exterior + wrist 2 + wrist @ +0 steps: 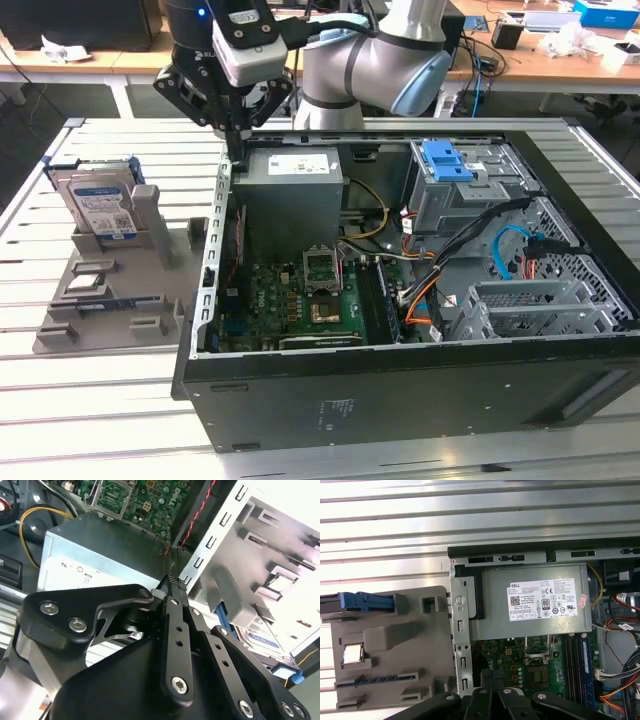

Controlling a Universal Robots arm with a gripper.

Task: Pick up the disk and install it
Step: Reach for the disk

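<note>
The disk stands on edge in a grey holder on the table, at the exterior view's left of the open computer case. It is silver with a white-and-blue label and a blue carrier around it. In the first wrist view the disk appears edge-on as a blue strip, and in the second wrist view the disk shows its label. My gripper hangs over the case's wall nearest the holder, beside the power supply, well apart from the disk. Its fingers are shut together on nothing.
The grey power-supply box sits just inside the case below the gripper. A motherboard, loose cables and a drive cage with a blue latch occupy the case. The holder carries other small parts. Slatted metal table all around.
</note>
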